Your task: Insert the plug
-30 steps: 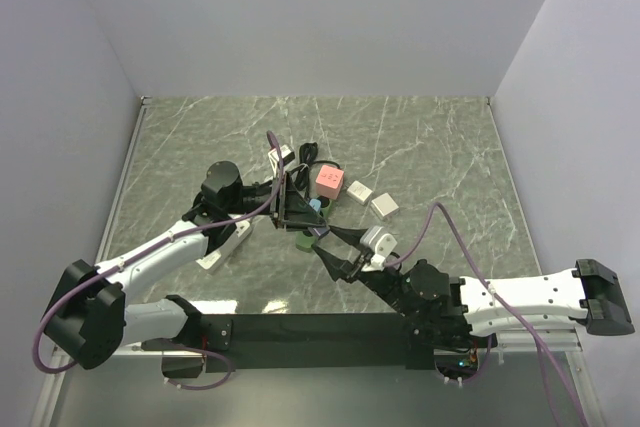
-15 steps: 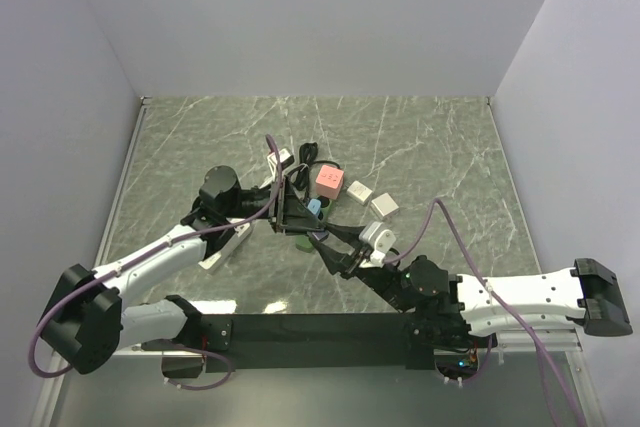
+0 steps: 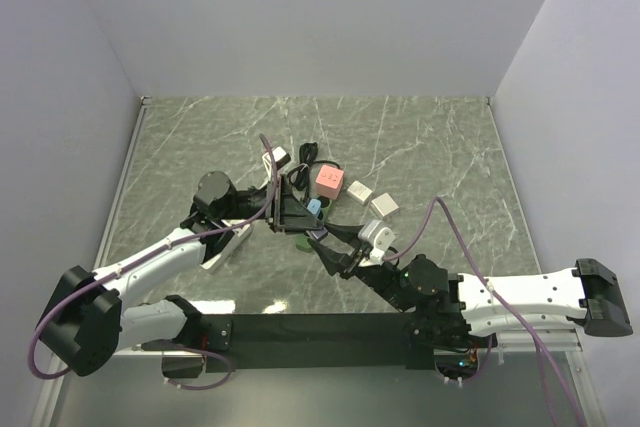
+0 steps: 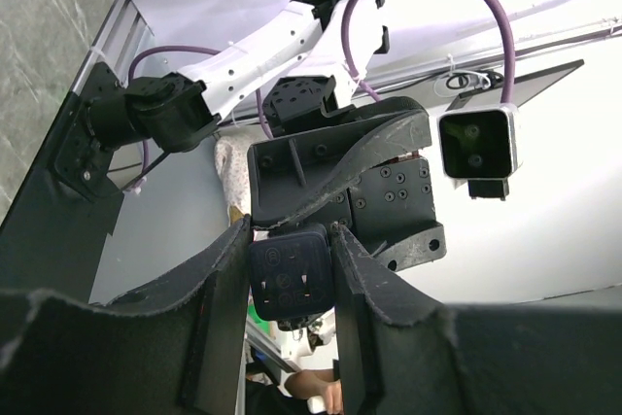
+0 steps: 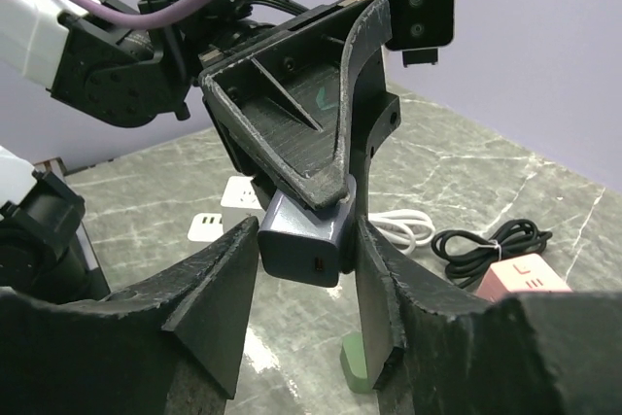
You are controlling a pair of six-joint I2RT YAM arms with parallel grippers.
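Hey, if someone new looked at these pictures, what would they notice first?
The left gripper and right gripper meet tip to tip above mid-table, a dark adapter caught between them. Behind them a pink cube lies on the table beside white blocks.

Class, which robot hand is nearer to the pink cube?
Neither. Both grip the blue charger, and their fingers meet there, about equally near the pink cube.
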